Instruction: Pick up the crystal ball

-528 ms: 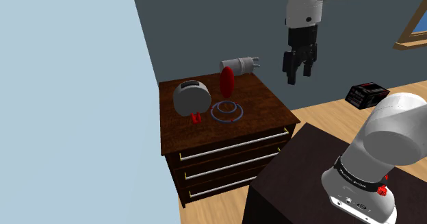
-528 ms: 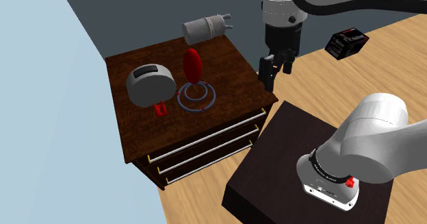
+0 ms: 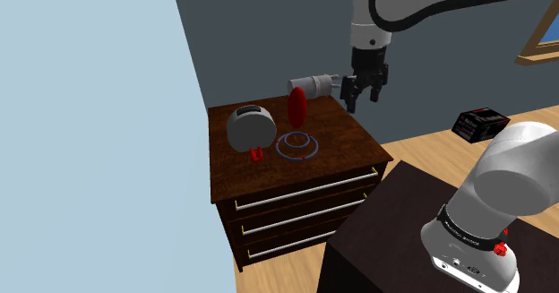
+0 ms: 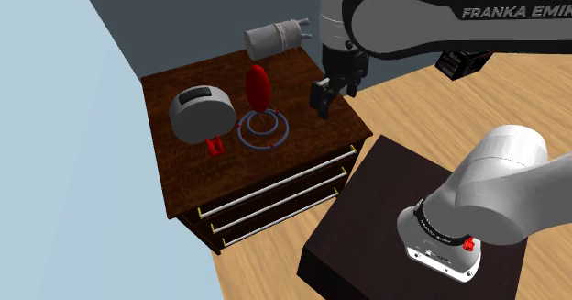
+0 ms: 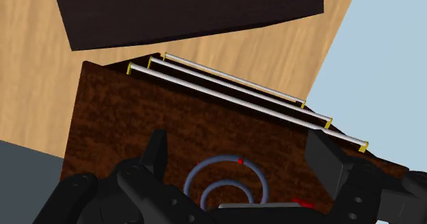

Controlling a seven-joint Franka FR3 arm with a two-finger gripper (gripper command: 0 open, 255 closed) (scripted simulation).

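**While the jaws are hanging open, the reach for the crystal ball (image 3: 297, 108) is waiting to be finished**

Because nothing is sitting between them yet, the jaws are standing spread and empty at the end of the arm (image 3: 368, 22). In the shoulder view they are hovering above the far right part of the surface (image 3: 349, 139), just beside a grey cylinder (image 3: 311, 85) lying at the back. The crystal ball, drawn as a red oval, is standing upright on a blue-grey ringed base (image 3: 297, 145) near the middle of the surface. A round grey object (image 3: 250, 127) is sitting close on its other side.

Judging by this, the approach is the step in hand, and the grasp is not yet happening. In the wrist view the rings (image 5: 226, 181) are showing low between the two black fingers. The next move is probably calling for a shift across toward the red oval. A descent would then follow until the jaws are straddling it above the rings and can close. The smooth, narrow oval is likely asking for a centred grip, and the grey neighbour is leaving little room on that side.
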